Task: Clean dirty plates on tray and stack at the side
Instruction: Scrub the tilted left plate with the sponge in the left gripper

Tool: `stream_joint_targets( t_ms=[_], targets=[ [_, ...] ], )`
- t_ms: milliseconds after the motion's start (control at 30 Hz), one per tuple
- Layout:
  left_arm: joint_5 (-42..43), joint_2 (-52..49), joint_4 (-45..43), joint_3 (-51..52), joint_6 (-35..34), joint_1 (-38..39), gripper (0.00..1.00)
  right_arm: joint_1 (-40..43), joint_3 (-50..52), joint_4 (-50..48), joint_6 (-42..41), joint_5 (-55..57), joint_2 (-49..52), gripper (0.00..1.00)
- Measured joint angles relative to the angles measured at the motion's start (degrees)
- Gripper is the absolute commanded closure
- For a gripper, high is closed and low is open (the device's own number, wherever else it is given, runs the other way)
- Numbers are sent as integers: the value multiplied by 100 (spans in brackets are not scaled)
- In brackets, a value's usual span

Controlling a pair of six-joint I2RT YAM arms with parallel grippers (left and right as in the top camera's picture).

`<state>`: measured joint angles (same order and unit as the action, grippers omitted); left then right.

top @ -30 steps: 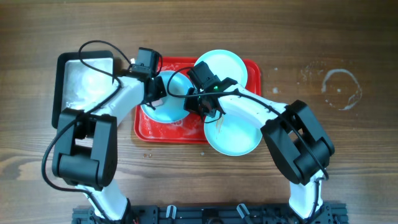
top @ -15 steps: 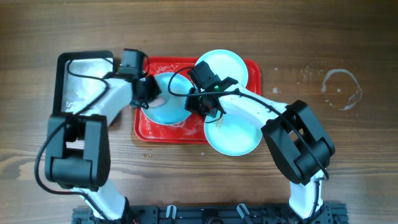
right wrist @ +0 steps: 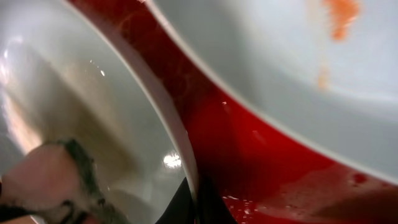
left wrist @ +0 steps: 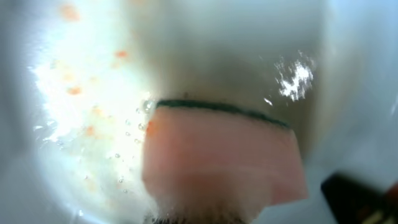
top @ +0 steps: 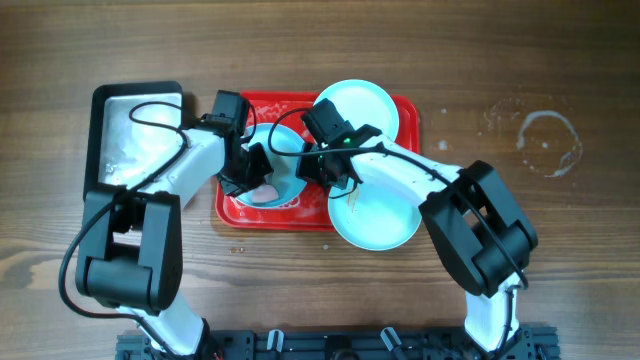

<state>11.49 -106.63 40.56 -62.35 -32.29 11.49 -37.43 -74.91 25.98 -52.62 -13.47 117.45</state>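
Note:
The red tray (top: 405, 108) lies mid-table with three pale blue plates. One plate (top: 288, 150) sits at the tray's left. My left gripper (top: 258, 180) is shut on a pink sponge (top: 264, 191) and presses it into that plate. The left wrist view shows the sponge (left wrist: 221, 158) with its green edge on the wet plate (left wrist: 74, 93), which has orange specks. My right gripper (top: 328, 172) is shut on that plate's right rim (right wrist: 180, 143); its fingers (right wrist: 196, 205) pinch the edge. A second plate (top: 365, 105) lies at the tray's top right. A third (top: 385, 220) overhangs the front edge.
A black-rimmed silver metal pan (top: 100, 130) with wet contents stands left of the tray. A dried water ring (top: 548, 140) marks the wood at the right. The neighbouring plate (right wrist: 280, 68) in the right wrist view has an orange smear (right wrist: 339, 12). The tray floor (right wrist: 261, 155) is wet.
My left gripper swung out to the plate's left rim and then back down-right into the plate, so the pink sponge now shows. The right arm and the other plates have not moved, but the left plate has slid a little toward the front.

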Motion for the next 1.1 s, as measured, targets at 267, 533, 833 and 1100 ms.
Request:
stream_joint_targets(
  t_ms=[267,533,833,1100],
  targets=[
    [-1821,-68,-551,-221,-883,85,96,-15,0,-15,-7,-2,0,96],
    [-1464,-619,1285,-1674,686,-107,96,-15,0,-15,-4,-4,0,96],
    [-855,-632,1200,-2387,2343,289,96,-15,0,-15,-2,-7,0,96],
    [-234,-684,138,-1318,2474,632,96,-15,0,-17,2,-24,0,96]
  ],
)
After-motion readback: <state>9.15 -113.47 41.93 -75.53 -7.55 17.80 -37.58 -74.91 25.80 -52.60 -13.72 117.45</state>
